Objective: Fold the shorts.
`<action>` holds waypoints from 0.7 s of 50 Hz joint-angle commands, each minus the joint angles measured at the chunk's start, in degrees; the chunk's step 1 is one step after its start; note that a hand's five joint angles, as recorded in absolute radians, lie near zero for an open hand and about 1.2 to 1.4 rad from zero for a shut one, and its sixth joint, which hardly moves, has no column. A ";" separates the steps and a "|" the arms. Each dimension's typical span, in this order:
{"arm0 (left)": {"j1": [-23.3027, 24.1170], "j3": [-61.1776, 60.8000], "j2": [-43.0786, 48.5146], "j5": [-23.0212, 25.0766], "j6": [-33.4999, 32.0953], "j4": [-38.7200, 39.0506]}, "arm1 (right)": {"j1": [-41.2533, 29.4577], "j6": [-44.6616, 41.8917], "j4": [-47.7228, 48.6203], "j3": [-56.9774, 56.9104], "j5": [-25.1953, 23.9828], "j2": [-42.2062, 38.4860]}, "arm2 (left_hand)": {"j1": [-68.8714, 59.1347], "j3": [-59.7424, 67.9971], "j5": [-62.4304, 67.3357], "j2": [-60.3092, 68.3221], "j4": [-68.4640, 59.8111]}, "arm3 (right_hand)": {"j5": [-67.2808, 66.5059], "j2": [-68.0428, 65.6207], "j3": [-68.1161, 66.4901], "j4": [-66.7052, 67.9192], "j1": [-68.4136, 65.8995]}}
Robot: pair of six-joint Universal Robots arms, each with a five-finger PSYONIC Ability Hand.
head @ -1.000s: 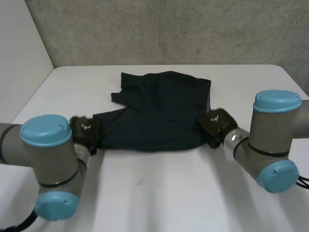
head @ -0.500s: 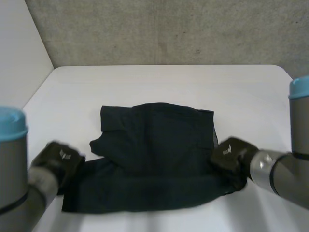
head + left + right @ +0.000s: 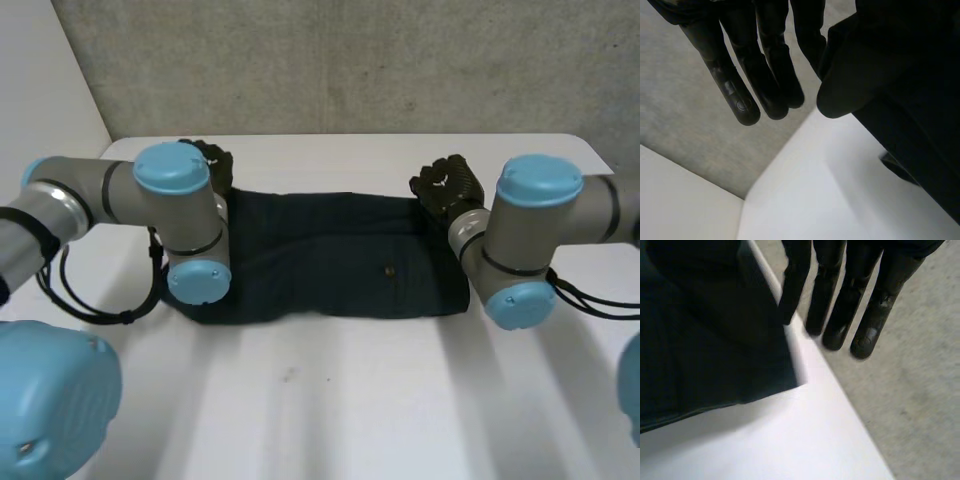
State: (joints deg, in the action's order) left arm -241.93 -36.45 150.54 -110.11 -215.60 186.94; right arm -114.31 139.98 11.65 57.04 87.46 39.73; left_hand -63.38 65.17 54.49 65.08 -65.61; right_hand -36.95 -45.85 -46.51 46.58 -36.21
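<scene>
The dark shorts (image 3: 330, 255) lie in the middle of the white table (image 3: 350, 400) as a folded rectangle. My left hand (image 3: 208, 160) is at their far left corner. In the left wrist view its straight fingers (image 3: 765, 75) and thumb close on the edge of the shorts (image 3: 920, 125). My right hand (image 3: 450, 185) is at the far right corner. In the right wrist view its fingers (image 3: 840, 300) are straight and stand just off the shorts (image 3: 700, 330), whose corner hangs above the table.
The table's far edge (image 3: 400, 136) runs just beyond both hands, with a grey wall (image 3: 350, 60) behind it. Both forearms reach across the ends of the shorts. Bare tabletop lies in front of the shorts.
Both hands have carried the near edge of the shorts up and over to the far edge, folding them in half. The right hand's fingers have let go.
</scene>
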 commanded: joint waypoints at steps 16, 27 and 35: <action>1.90 -38.48 -26.85 2.26 12.98 10.91 | 6.47 28.24 -6.36 28.38 -11.07 27.50 | 53.38 -55.17 -54.49 -55.08 55.61 | 30.48 29.38 30.04 -30.11 19.75; -0.03 -57.58 -38.48 10.62 28.47 10.64 | 8.06 31.06 -7.78 37.27 -17.41 27.16 | 52.83 -54.62 -53.94 -54.53 55.06 | 7.44 6.34 7.00 -7.07 -3.30; -0.74 -61.28 -39.36 10.71 29.98 10.73 | 7.97 30.09 -3.48 36.22 -17.24 20.57 | 53.33 -55.12 -54.44 -55.03 55.56 | 5.90 4.79 5.45 -5.53 -4.84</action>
State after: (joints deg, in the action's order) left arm -242.14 -95.91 111.32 -99.29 -186.25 197.62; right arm -106.15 171.11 4.38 94.43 69.68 65.15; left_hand -10.94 12.29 2.61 11.56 -11.70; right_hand -25.09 -36.93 -36.90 36.83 -31.48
